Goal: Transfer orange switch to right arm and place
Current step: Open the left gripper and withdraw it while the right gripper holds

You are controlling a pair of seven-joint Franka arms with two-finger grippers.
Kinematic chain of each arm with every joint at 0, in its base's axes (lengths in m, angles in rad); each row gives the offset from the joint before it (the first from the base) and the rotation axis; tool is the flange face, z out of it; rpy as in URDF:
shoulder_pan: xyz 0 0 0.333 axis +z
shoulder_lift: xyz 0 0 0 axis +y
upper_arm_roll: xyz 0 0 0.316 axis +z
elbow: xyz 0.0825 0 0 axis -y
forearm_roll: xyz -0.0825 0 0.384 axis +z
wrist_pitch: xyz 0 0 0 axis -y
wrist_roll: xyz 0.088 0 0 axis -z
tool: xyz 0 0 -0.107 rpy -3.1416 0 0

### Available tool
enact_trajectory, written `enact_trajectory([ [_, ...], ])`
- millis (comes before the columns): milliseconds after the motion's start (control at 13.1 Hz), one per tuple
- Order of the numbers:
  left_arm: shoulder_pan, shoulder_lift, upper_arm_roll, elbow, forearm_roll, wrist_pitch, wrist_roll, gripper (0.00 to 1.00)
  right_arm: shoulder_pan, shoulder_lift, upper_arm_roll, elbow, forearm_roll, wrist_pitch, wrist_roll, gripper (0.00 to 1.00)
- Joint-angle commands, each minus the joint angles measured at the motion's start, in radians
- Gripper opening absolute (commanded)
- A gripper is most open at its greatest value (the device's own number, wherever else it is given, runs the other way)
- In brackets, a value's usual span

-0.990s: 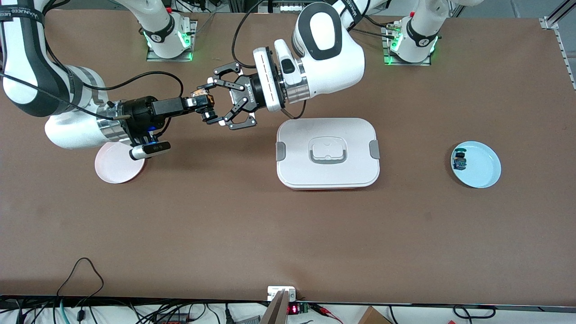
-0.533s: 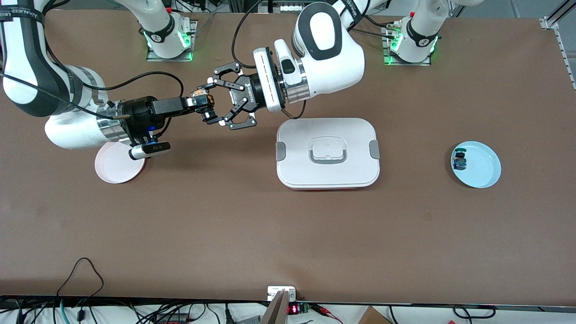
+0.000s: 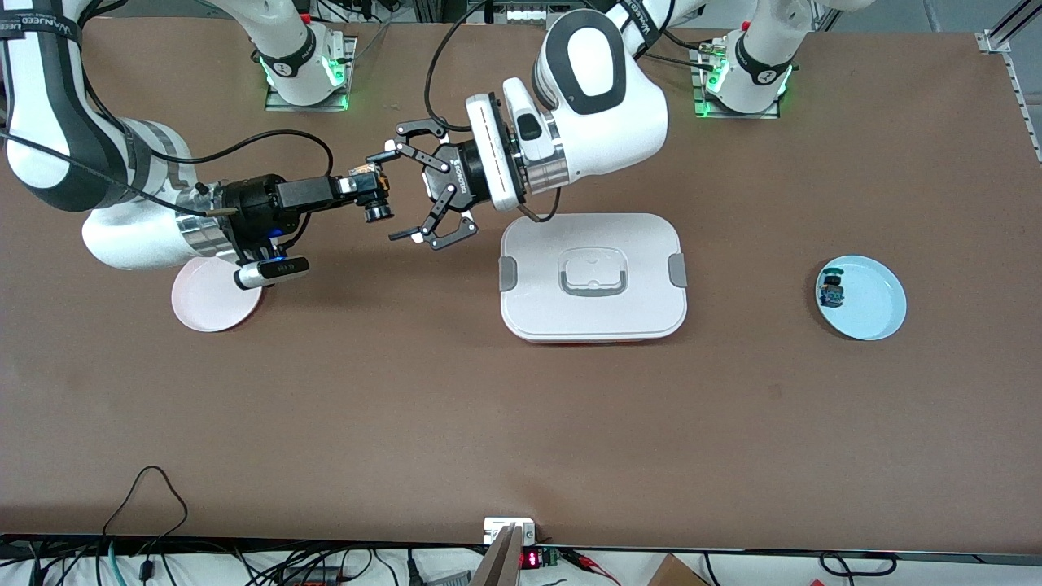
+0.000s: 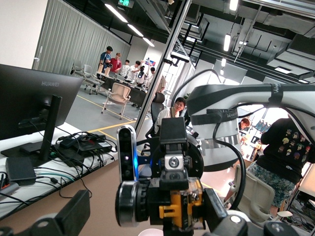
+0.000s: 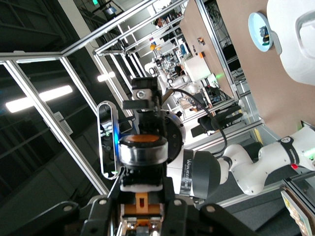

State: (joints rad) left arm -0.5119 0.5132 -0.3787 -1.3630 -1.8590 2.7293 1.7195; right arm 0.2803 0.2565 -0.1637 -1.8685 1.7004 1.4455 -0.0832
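The orange switch point(image 3: 375, 198) hangs above the table between the two hands, with my right gripper point(image 3: 363, 187) shut on its tan-orange block end. In the right wrist view the switch point(image 5: 142, 147) juts out from between the right gripper's point(image 5: 142, 206) fingers, cap end outward. My left gripper point(image 3: 394, 195) is open, its fingers spread wide to either side of the switch and clear of it. In the left wrist view the switch point(image 4: 170, 204) shows side-on, its black cylinder and orange block plain, with the left gripper's fingers point(image 4: 73, 216) standing well apart from it.
A white lidded box point(image 3: 593, 277) sits mid-table, just under the left arm's wrist. A pink plate point(image 3: 213, 303) lies below the right arm's wrist. A light blue plate point(image 3: 875, 305) toward the left arm's end holds a small black switch with green and blue parts point(image 3: 832, 290).
The left gripper's fingers have spread open and let go of the switch, and that hand has drawn slightly back toward its own base. The right gripper still holds the switch in place.
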Motion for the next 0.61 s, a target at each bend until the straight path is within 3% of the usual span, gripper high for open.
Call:
enact_trajectory([
  [0, 0.128, -0.013, 0.003, -0.008, -0.009, -0.101, 0.015, 1.0, -0.003, -0.002, 0.0, 0.008, 0.002, -0.031, 0.005, 0.1],
  [228, 0.281, -0.009, 0.009, -0.014, 0.004, -0.339, 0.015, 1.0, -0.006, -0.006, -0.002, 0.008, -0.005, -0.031, 0.003, 0.1],
  [533, 0.533, 0.065, 0.011, -0.005, 0.234, -0.666, 0.012, 1.0, -0.016, -0.011, -0.004, 0.006, -0.024, -0.04, -0.01, 0.08],
])
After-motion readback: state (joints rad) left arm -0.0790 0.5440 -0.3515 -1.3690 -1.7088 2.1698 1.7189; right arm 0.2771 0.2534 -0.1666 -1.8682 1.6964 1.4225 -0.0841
